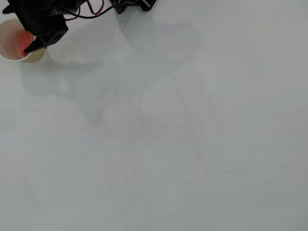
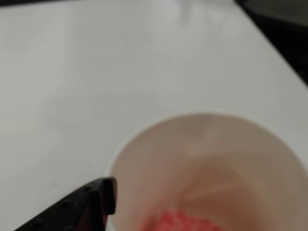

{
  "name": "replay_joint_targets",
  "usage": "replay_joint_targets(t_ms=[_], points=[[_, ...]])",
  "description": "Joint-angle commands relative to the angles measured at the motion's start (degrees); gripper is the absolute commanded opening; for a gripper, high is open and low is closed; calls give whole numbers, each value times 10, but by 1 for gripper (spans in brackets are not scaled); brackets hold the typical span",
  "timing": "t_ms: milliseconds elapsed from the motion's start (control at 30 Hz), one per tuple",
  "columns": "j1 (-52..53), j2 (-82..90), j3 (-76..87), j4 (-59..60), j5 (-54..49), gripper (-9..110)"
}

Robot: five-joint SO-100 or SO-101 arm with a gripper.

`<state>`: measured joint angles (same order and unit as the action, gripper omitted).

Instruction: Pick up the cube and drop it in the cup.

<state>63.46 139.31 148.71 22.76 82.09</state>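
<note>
Your cube (image 2: 185,222) lies inside the cup (image 2: 144,159): in the wrist view you see it as a blurred red-pink, speckled patch low in the pale interior, at the bottom edge of the picture, cut off by the frame. In the overhead view the same cube (image 1: 24,42) shows as a red glow within the cup (image 1: 6,30), partly hidden under the black arm.

The cup stands upright on the white table (image 1: 183,144), in the far upper-left corner of the overhead view, its left side running off the picture. Its round rim is cream-white, and a strip of tan outer wall shows on the side toward the middle of the table.

Your gripper (image 1: 32,45) hangs directly over the cup, its dark tip pointing down into the mouth above the cube. In the wrist view only one black finger (image 2: 98,197) enters from the lower left, its tip just at the cup's rim; the other finger is out of view. You cannot tell from either picture how far the jaws are parted, and nothing is seen held between them.

Beyond the cup, red and black wires (image 1: 94,10) loop along the top edge beside the arm's base (image 1: 134,5).
</note>
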Motion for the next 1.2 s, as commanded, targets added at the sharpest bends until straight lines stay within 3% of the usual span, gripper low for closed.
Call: replay_joint_targets(t_ms=[0, 500, 867, 1167], points=[[3, 3, -84, -22, -2, 45], [-29, 16, -100, -25, -6, 45], [-184, 64, -114, -44, -9, 16], [-342, 158, 10, -37, -9, 10]])
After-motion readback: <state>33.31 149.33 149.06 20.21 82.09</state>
